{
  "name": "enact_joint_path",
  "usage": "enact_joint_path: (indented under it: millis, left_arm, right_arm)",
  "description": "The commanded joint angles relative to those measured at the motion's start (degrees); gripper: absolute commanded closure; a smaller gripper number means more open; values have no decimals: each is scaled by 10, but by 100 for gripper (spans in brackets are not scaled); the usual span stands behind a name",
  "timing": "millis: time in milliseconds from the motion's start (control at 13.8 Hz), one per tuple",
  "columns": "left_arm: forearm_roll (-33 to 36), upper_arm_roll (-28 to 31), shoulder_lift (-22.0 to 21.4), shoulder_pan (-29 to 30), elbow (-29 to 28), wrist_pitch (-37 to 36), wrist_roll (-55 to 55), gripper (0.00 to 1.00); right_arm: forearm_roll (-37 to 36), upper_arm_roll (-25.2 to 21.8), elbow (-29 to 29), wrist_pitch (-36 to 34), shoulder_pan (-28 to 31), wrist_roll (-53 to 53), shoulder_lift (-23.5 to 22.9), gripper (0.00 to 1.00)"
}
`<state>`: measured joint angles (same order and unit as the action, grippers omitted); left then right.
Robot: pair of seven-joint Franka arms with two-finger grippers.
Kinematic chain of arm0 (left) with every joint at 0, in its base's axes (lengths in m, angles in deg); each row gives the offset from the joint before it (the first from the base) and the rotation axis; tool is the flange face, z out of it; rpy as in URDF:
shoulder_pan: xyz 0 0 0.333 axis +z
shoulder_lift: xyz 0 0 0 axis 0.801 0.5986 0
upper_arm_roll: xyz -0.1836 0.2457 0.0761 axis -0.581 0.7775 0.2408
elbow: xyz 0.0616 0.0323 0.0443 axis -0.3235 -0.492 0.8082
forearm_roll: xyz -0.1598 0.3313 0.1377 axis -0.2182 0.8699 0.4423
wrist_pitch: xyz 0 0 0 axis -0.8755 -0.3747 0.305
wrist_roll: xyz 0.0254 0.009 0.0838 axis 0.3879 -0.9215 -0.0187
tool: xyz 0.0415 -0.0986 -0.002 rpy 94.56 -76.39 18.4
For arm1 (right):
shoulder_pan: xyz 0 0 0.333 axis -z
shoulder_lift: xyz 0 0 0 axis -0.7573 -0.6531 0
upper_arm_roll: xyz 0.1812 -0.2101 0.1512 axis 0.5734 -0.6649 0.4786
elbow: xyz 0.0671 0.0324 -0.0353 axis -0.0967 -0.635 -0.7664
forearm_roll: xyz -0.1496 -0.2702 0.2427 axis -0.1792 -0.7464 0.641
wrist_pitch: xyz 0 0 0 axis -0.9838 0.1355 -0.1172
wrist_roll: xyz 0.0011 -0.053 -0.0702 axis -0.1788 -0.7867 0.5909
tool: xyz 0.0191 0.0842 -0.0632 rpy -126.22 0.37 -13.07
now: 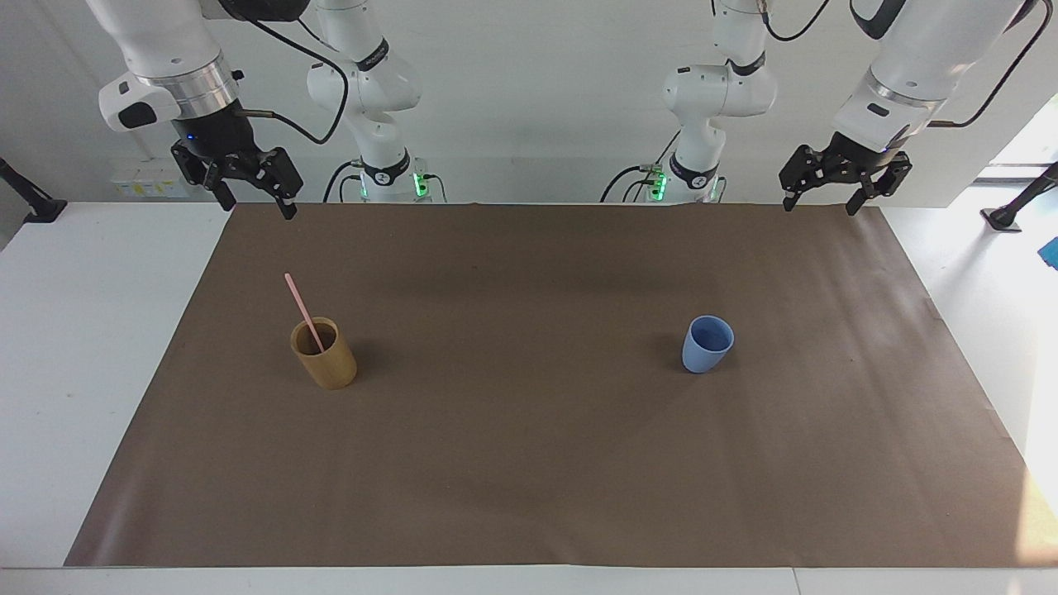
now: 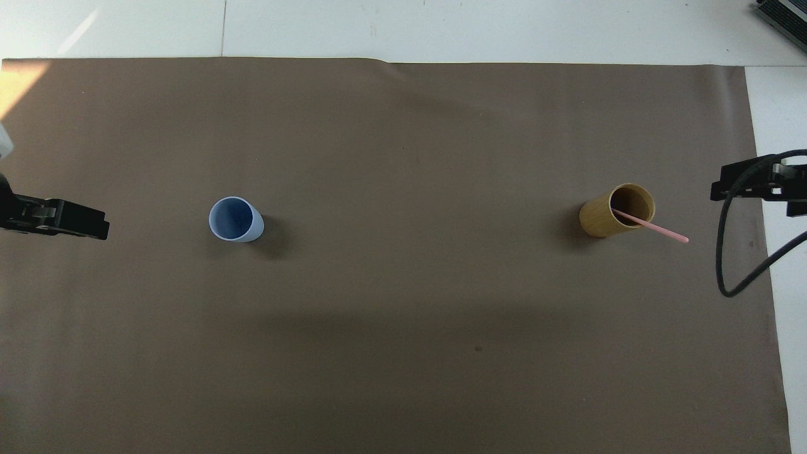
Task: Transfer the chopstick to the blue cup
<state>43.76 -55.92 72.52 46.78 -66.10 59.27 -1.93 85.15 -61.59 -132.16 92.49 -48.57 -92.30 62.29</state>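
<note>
The pale pink chopstick (image 1: 299, 306) (image 2: 656, 227) stands slanted in a tan bamboo-like cup (image 1: 326, 359) (image 2: 602, 217) toward the right arm's end of the table, its upper half sticking out over the rim. The blue cup (image 1: 707, 347) (image 2: 234, 219) stands upright and holds nothing, toward the left arm's end. My right gripper (image 1: 258, 207) hangs open and holds nothing, high above the mat's right end. My left gripper (image 1: 820, 207) hangs likewise open high above the mat's left end. Both are well apart from the cups.
A brown paper mat (image 1: 529, 479) covers most of the white table (image 1: 83, 330). The two cups stand about level with each other, with bare mat between them. A black cable loop (image 2: 737, 277) hangs from the right arm.
</note>
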Motion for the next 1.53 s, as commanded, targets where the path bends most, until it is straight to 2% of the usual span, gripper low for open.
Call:
enact_joint_path:
  millis: [0, 436, 872, 1235, 1453]
  left_arm:
    - [-3, -4, -4, 7, 2, 2, 0, 0]
    - [-3, -4, -5, 12, -1, 1, 1, 0]
    - [-3, -4, -6, 12, -1, 1, 5, 0]
    - [-3, -3, -6, 13, -2, 1, 4, 0]
    - [-3, -4, -7, 13, -4, 0, 5, 0]
  right_arm:
    - [12, 3, -20, 13, 8, 8, 14, 0]
    - [13, 5, -18, 10, 7, 13, 13, 0]
    - [13, 4, -31, 39, 8, 15, 17, 0]
    - [12, 4, -67, 65, 17, 19, 25, 0]
    - [13, 4, -122, 136, 20, 50, 26, 0]
